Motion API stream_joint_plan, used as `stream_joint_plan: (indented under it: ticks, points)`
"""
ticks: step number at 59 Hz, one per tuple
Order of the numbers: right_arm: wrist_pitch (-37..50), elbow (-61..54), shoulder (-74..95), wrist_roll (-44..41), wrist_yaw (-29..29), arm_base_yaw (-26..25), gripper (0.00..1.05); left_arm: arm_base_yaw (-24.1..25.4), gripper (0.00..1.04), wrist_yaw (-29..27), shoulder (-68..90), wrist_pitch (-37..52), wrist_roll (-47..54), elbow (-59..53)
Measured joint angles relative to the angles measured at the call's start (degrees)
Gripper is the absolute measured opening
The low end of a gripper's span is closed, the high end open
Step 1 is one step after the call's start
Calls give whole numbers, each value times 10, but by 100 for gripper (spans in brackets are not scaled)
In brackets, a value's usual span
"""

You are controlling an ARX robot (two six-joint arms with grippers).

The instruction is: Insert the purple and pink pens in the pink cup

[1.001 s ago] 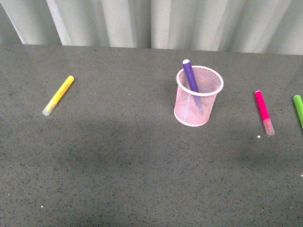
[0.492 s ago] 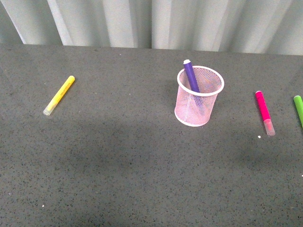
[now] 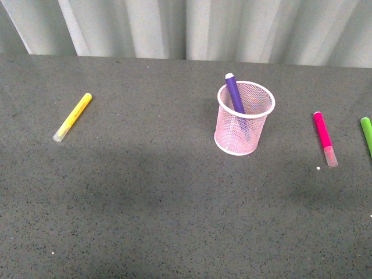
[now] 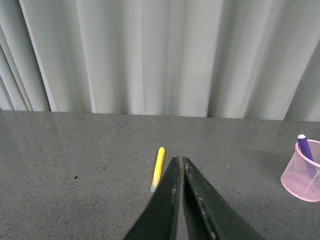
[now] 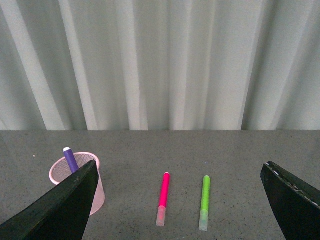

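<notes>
The pink cup (image 3: 244, 119) stands upright on the dark table, right of centre in the front view. The purple pen (image 3: 233, 92) stands tilted inside it, its end above the rim. The pink pen (image 3: 324, 137) lies flat to the cup's right, clear cap toward me. No arm shows in the front view. In the right wrist view my right gripper (image 5: 180, 172) is open and empty, with the pink pen (image 5: 163, 198) lying between its spread jaws and the cup (image 5: 76, 175) beside one jaw. In the left wrist view my left gripper (image 4: 179, 160) is shut and empty, the cup (image 4: 301, 171) far off to one side.
A yellow pen (image 3: 72, 117) lies at the left of the table and shows just beyond my left gripper in its wrist view (image 4: 158, 168). A green pen (image 3: 367, 135) lies at the right edge, beside the pink pen (image 5: 204, 201). A grey curtain (image 3: 186, 28) hangs behind the table.
The front view has shifted by a few pixels between the oldest frame and now. The pens and cup have not moved on the table.
</notes>
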Motion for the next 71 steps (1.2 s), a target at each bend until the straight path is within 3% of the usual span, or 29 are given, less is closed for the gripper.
stream_joint_plan:
  ticks: [27, 31, 33, 38, 45, 53, 71]
  points:
    - [0, 0, 0, 0, 0, 0, 98, 0, 92, 0, 0, 0, 0, 0]
    - [6, 1, 12, 32, 49, 10, 98, 0, 100, 0, 0, 0, 1, 0]
    - [25, 3, 41, 70, 58, 2, 98, 0, 98, 0, 0, 0, 2, 0]
    - [83, 21, 120, 106, 21, -35, 98, 0, 98, 0, 0, 0, 2, 0]
    - [150, 65, 242, 122, -17, -78, 98, 0, 98, 0, 0, 0, 2, 0]
    - [221, 122, 408, 103, -26, -87, 98, 0, 98, 0, 0, 0, 2, 0]
    - [145, 323, 774, 16, -50, -87, 98, 0, 98, 0, 0, 0, 2, 0]
